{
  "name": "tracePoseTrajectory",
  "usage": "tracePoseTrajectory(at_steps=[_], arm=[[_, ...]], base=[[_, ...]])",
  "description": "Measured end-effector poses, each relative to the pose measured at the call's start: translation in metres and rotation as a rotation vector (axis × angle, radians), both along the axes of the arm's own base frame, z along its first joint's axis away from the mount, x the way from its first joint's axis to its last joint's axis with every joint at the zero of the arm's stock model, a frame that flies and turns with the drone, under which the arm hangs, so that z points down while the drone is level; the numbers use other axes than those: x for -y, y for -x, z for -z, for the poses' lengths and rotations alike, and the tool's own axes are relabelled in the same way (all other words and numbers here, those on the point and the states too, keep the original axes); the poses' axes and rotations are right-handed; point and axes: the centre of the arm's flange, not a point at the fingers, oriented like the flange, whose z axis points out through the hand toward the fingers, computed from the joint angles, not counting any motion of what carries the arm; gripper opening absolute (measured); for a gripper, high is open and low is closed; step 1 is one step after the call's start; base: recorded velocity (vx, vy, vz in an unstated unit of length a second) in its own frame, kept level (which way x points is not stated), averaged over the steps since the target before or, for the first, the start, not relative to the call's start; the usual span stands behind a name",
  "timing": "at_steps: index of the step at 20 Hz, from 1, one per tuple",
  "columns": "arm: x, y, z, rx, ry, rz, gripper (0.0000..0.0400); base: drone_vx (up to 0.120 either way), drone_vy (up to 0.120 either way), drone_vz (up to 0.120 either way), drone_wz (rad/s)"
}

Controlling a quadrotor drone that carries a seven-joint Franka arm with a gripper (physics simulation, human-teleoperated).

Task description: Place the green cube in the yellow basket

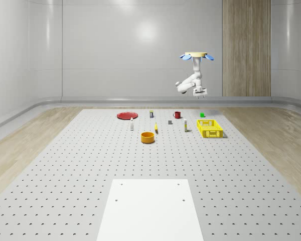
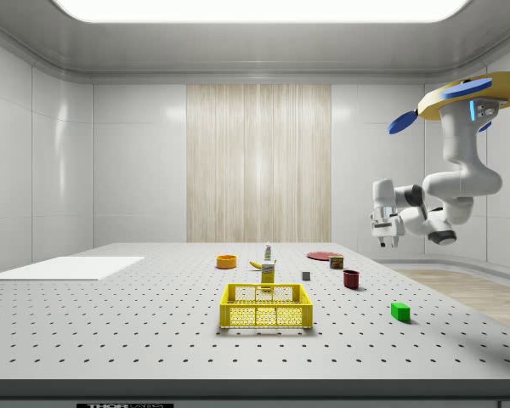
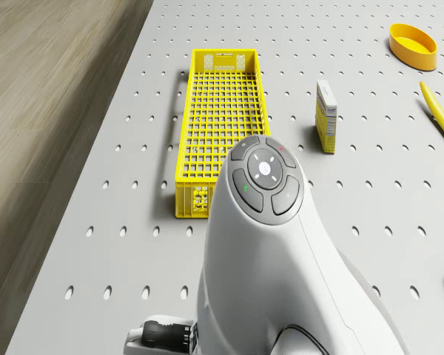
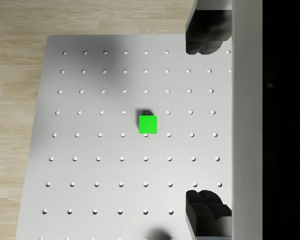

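The green cube (image 1: 202,114) lies on the perforated table near its far right corner, just beyond the yellow basket (image 1: 209,128). The drone (image 1: 195,55) hovers high over that far end. Its arm hangs bent, holding the gripper (image 1: 199,93) in the air well above the cube. In the side view the gripper (image 2: 384,241) hangs high over the green cube (image 2: 399,311), and the yellow basket (image 2: 266,306) stands toward that view's left. In the wrist view the green cube (image 4: 148,124) sits far below the open gripper (image 4: 205,120), whose fingers (image 4: 206,35) hold nothing. The drone view has the yellow basket (image 3: 218,126) beyond the arm's wrist.
A red plate (image 1: 126,115), red mug (image 1: 177,114), orange bowl (image 1: 148,137), banana (image 1: 156,129) and small boxes and bottles stand toward the table's far end. A white pad (image 1: 149,211) lies at the near end. Wooden floor (image 4: 15,125) borders the table beside the cube.
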Motion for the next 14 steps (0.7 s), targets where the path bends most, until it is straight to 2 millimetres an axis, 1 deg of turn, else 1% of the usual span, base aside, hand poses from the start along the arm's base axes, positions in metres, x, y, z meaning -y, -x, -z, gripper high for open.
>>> tracePoseTrajectory(at_steps=[2, 3, 12, 13, 14], arm=[[0.0034, 0.0, 0.0005, -0.001, 0.034, 0.001, 0.04], [0.0047, 0.0, 0.0006, -0.002, 0.048, 0.001, 0.04], [0.0099, 0.0001, 0.001, -0.004, 0.101, 0.002, 0.04], [0.0101, 0.0001, 0.0011, -0.004, 0.103, 0.002, 0.04], [0.0103, 0.0001, 0.0011, -0.004, 0.104, 0.002, 0.04]], base=[[-0.1, 0.0, 0.0, 0.0], [-0.12, 0.0, -0.08, 0.0], [-0.12, 0.0, -0.12, 0.0], [-0.08, 0.0, -0.12, 0.0], [0.0, 0.0, -0.12, 0.0]])
